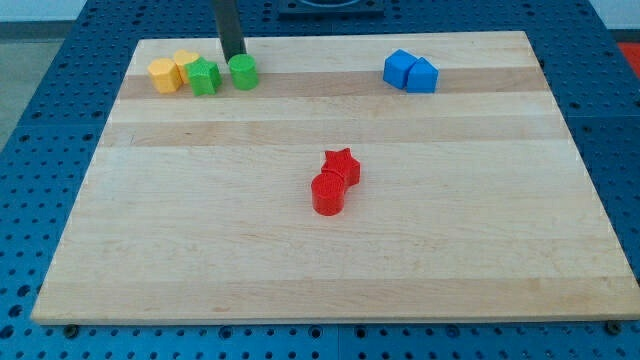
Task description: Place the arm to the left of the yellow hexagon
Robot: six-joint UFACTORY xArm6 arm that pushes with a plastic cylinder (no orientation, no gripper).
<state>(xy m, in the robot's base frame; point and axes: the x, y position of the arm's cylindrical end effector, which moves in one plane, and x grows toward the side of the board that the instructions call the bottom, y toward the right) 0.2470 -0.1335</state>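
Note:
The yellow hexagon (163,75) sits near the board's top left corner, touching a second yellow block (186,66) on its right. A green star (204,77) is next to that, and a green cylinder (243,72) stands a little further right. My tip (233,56) is at the view's top, just above and left of the green cylinder, between it and the green star. It is to the right of the yellow hexagon, with the yellow block and green star between.
Two blue blocks (410,71) sit together at the top right. A red star (342,165) and a red cylinder (327,194) touch near the middle of the wooden board (330,270). A blue perforated table surrounds the board.

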